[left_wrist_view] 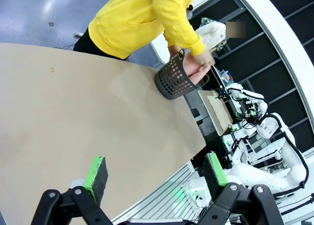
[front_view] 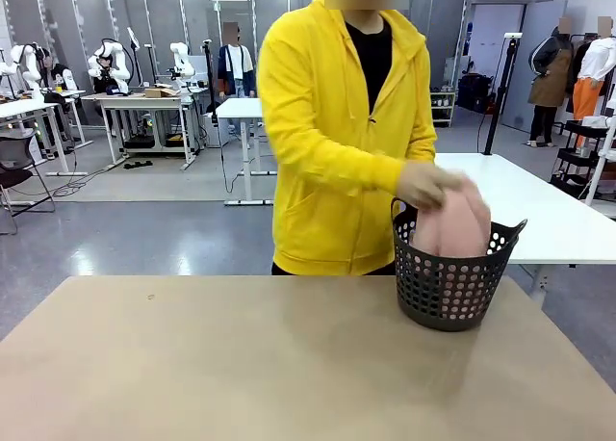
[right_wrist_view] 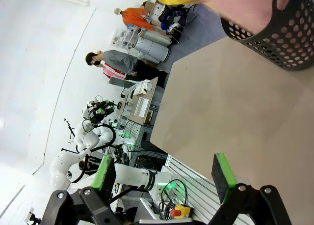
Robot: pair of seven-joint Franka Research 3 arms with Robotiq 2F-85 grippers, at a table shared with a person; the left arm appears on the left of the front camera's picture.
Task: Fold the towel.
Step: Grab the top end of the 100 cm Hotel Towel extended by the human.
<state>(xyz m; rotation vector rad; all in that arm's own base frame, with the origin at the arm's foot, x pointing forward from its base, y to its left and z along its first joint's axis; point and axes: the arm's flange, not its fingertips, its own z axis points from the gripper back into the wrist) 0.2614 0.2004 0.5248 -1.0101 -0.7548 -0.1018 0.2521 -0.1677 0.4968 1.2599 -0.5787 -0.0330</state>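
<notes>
Opening step, by the look of it: getting the towel (front_view: 452, 227) out of the basket (front_view: 448, 292), at two o'clock from the middle of the table (front_view: 241, 364), with a person's hand (front_view: 428, 184) on it. Shows left gripper (left_wrist_view: 155, 172) and right gripper (right_wrist_view: 164, 172) spread wide, empty, over bare tabletop. Next, probably: calls for the towel laid flat within reach before pinching corners.

Bright, even overhead light; pale glare on the floor (front_view: 183, 258) around nine o'clock. The person's hand (front_view: 428, 184) at three o'clock smears, possibly from motion. Wrist views bow at edges.
</notes>
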